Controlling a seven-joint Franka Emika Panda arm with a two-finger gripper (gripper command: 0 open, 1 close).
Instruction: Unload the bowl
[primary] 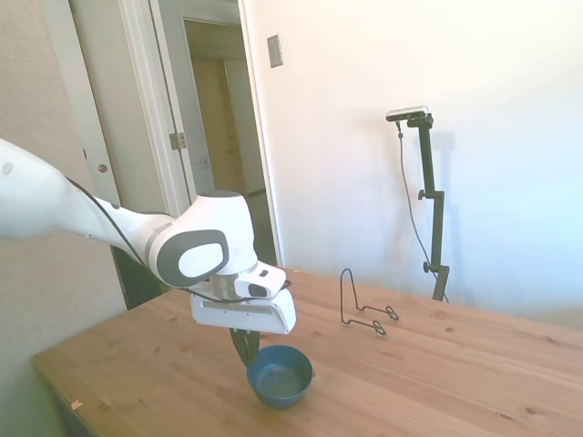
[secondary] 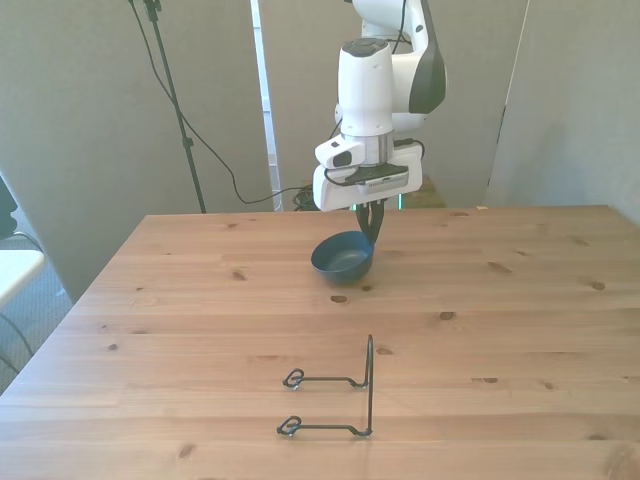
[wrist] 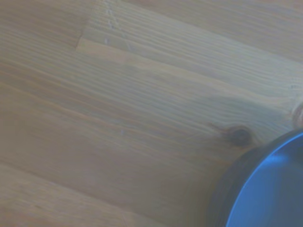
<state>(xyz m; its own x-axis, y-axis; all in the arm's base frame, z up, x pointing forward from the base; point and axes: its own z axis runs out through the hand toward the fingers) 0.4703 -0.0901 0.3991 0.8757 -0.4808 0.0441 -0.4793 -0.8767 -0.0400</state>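
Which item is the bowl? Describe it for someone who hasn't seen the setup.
On the wooden table, look directly beneath the white arm's gripper. The bowl sits there: small, round, dark teal-blue, smooth. The only other item, a thin black wire stand, stands apart, nearer the front view's bottom edge.

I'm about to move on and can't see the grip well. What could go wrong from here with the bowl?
1. The hand seems to pinch only the rim of the bowl, at one side, so the bowl could tip or slip when moved.
2. In the front view the bowl looks tilted; releasing now might let it rock or slide on the table.
3. The wire stand sits apart but could catch a low sweep.
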